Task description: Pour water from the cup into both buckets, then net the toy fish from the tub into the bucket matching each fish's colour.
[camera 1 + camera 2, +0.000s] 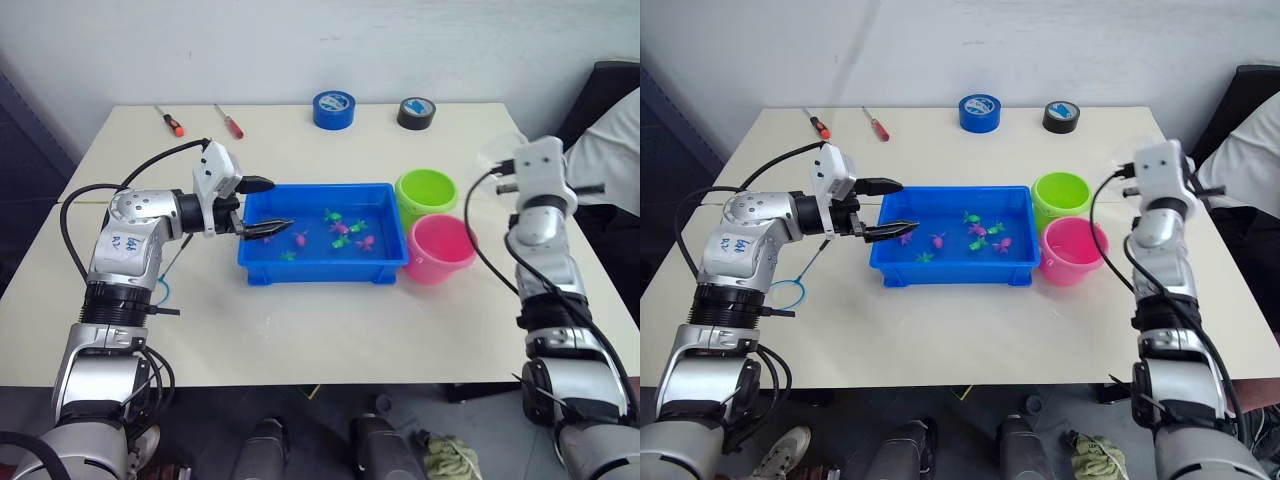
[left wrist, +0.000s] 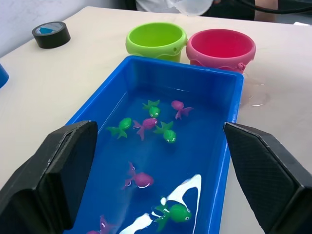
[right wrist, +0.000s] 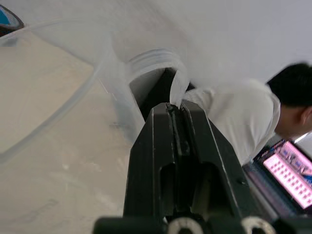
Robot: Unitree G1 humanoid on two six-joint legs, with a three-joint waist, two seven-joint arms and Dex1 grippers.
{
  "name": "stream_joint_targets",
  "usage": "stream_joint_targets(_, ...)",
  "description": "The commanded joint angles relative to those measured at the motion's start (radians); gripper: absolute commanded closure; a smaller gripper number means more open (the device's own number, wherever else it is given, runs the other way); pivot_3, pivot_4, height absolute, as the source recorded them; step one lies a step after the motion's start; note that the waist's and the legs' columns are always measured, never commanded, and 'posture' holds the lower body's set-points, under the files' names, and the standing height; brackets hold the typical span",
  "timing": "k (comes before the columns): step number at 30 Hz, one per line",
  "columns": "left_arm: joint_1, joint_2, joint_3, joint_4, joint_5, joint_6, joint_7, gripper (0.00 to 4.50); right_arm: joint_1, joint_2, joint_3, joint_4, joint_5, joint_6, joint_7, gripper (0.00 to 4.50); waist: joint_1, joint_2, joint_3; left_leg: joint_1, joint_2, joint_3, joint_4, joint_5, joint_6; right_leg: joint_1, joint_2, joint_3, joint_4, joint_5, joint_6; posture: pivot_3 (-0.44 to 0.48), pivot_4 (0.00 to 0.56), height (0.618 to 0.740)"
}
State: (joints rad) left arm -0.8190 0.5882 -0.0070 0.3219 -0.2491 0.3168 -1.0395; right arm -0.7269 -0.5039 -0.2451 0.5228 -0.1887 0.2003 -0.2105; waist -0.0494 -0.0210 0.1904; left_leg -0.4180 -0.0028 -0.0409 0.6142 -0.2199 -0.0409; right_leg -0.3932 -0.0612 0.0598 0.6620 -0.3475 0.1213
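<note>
The blue tub point(image 1: 320, 268) sits mid-table with water and several pink and green toy fish point(image 1: 340, 228) in it. My left gripper point(image 1: 258, 206) is open at the tub's left end, its lower finger over the rim; the fish point(image 2: 141, 179) lie ahead of it. The lime green bucket point(image 1: 426, 190) and the pink bucket point(image 1: 440, 248) stand against the tub's right end. My right gripper point(image 3: 176, 105) is shut on the clear cup point(image 3: 58, 97), held up point(image 1: 496, 152) to the right of the green bucket. The net point(image 1: 788, 290) lies on the table under my left arm.
Two screwdrivers point(image 1: 170, 120) point(image 1: 229, 121) lie at the back left. A blue tape roll point(image 1: 333, 109) and a black tape roll point(image 1: 416, 113) sit at the back edge. A person in white point(image 1: 610, 150) is beside the table's right side. Spilled water point(image 2: 256, 97) glistens near the pink bucket.
</note>
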Motion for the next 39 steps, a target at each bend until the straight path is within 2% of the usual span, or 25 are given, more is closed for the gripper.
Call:
stream_joint_targets(1,-0.03,-0.01,0.009,-0.016,-0.036,0.02,-0.025,0.0,0.094,0.044,-0.156,-0.195,0.167,0.117,0.029,4.45,0.001,0.0,0.0,0.0,0.0,0.0,0.0,0.0,0.0,0.0,0.0,0.0,0.0,0.0,0.0,0.0,0.15,0.734)
stream_joint_targets(6,-0.025,-0.019,0.016,-0.055,-0.082,0.085,-0.057,0.0,0.195,0.157,-0.264,-0.316,0.297,0.189,-0.001,4.45,-0.012,0.0,0.0,0.002,0.0,0.0,0.0,0.0,0.0,0.0,0.001,0.002,0.001,0.0,0.0,0.0,0.15,0.734)
stream_joint_targets(12,0.053,0.027,-0.006,-0.171,-0.125,0.153,-0.149,0.0,0.212,0.242,-0.294,-0.278,0.357,0.14,-0.031,4.45,-0.02,0.0,0.0,0.009,0.0,0.001,-0.002,0.001,0.0,0.003,0.002,0.004,0.002,0.0,0.0,0.0,0.15,0.734)
stream_joint_targets(20,0.083,0.04,-0.022,-0.207,-0.117,0.14,-0.177,0.0,0.184,0.254,-0.273,-0.198,0.37,0.071,-0.05,4.45,-0.021,0.0,0.0,0.01,0.001,0.001,-0.002,0.001,0.0,0.004,0.001,0.004,0.002,0.0,0.0,0.0,0.15,0.734)
stream_joint_targets(28,0.086,0.033,-0.026,-0.197,-0.109,0.123,-0.166,0.0,0.245,0.228,-0.225,-0.222,0.333,0.084,-0.046,4.45,-0.021,0.0,0.0,0.01,0.001,0.001,-0.002,0.001,0.0,0.004,0.001,0.004,0.002,0.0,0.0,0.0,0.15,0.734)
stream_joint_targets(31,0.083,0.031,-0.029,-0.189,-0.107,0.117,-0.162,0.0,0.277,0.218,-0.217,-0.258,0.331,0.101,-0.043,3.49,-0.019,0.0,0.0,0.01,0.001,0.001,-0.002,0.001,0.0,0.003,0.001,0.004,0.002,0.0,0.0,0.0,0.15,0.734)
stream_joint_targets(33,0.081,0.03,-0.031,-0.185,-0.106,0.114,-0.162,0.0,0.303,0.207,-0.211,-0.287,0.325,0.116,-0.038,2.51,-0.018,0.0,0.0,0.009,0.001,0.001,-0.002,0.001,0.0,0.003,0.001,0.004,0.002,0.0,0.0,0.0,0.15,0.734)
stream_joint_targets(35,0.078,0.03,-0.033,-0.181,-0.105,0.111,-0.163,0.0,0.337,0.196,-0.207,-0.33,0.325,0.143,-0.028,1.81,-0.015,0.0,0.0,0.01,0.001,0.001,-0.002,0.001,0.0,0.003,0.001,0.005,0.002,0.0,0.0,0.0,0.15,0.734)
stream_joint_targets(36,0.077,0.03,-0.033,-0.178,-0.104,0.111,-0.163,0.0,0.356,0.19,-0.205,-0.355,0.326,0.163,-0.021,1.27,-0.013,0.0,0.0,0.009,0.001,0.001,-0.002,0.001,0.0,0.003,0.001,0.005,0.002,0.0,0.0,0.0,0.15,0.734)
stream_joint_targets(39,0.074,0.031,-0.036,-0.171,-0.101,0.106,-0.165,0.0,0.439,0.163,-0.191,-0.469,0.33,0.246,0.016,0.05,-0.006,0.0,0.0,0.009,0.001,0.001,-0.002,0.001,0.0,0.003,0.001,0.005,0.001,0.0,0.0,0.0,0.15,0.734)
